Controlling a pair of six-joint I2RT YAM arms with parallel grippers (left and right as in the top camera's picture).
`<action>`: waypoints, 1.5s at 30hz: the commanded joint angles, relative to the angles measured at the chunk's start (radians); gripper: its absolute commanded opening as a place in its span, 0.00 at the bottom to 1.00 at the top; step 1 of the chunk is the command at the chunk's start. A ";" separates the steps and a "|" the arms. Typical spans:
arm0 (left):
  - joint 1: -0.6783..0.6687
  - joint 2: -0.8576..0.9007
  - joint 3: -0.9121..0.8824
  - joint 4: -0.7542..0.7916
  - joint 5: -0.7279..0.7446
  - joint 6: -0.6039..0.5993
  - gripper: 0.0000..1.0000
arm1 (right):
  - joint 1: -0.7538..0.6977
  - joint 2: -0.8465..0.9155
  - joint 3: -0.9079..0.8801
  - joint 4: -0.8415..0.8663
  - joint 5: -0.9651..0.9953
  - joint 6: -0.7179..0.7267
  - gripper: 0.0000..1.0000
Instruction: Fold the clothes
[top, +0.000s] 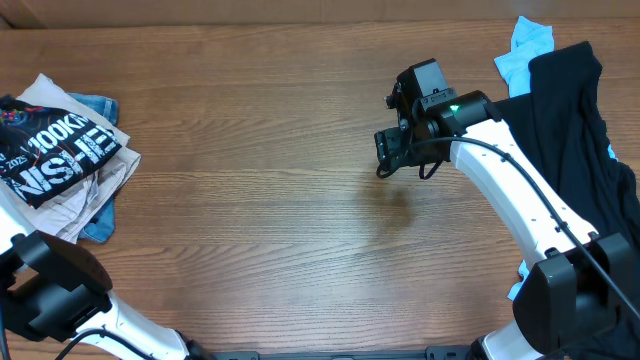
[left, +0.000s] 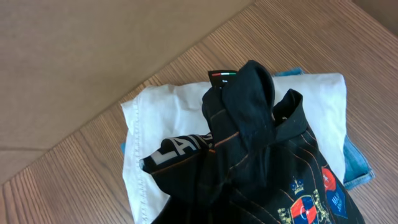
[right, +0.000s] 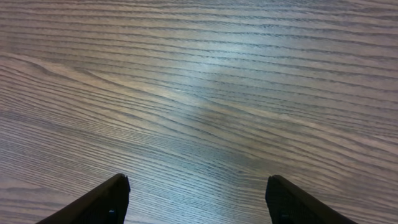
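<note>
The right arm (top: 510, 190) is seen stretched from its base at the near right toward the middle, its white link slanted to the far left. The right gripper (top: 386, 150) is carried at its end, tilted downward, and its fingers (right: 112, 199) are held wide apart with nothing between them. The left arm (top: 55, 285) is seen only at the near left, bent out past the left edge. The left gripper is shown at the bottom of the left wrist view; it is closed.
</note>
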 joint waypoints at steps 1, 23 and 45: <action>0.019 -0.008 0.000 0.011 -0.015 -0.018 0.04 | -0.003 -0.035 0.021 0.004 0.001 0.005 0.74; 0.035 0.049 0.000 0.003 0.016 0.028 0.04 | -0.003 -0.035 0.021 0.005 -0.016 0.005 0.76; 0.107 0.075 0.000 -0.072 -0.114 -0.044 0.25 | -0.003 -0.035 0.021 0.004 -0.017 0.005 0.77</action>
